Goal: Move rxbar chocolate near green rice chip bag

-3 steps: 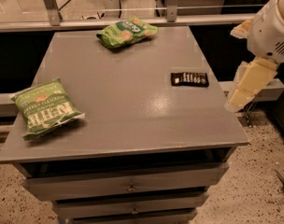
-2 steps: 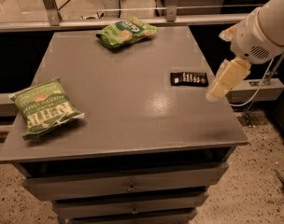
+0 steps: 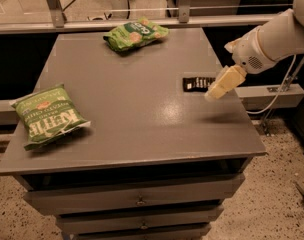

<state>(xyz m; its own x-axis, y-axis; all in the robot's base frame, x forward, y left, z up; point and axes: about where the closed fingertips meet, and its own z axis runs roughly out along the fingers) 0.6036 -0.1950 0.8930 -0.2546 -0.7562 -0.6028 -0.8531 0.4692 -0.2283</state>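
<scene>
hand point(image 3: 212, 94) moved left, by rxbar chocolate point(image 3: 196, 83) ×1 | chip bags point(image 3: 135, 34) ×2

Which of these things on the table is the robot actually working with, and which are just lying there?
Part of the job:
rxbar chocolate, right side
green rice chip bag, far edge
gripper, by the bar's right end

Just lying about:
Kettle chip bag, near left
</scene>
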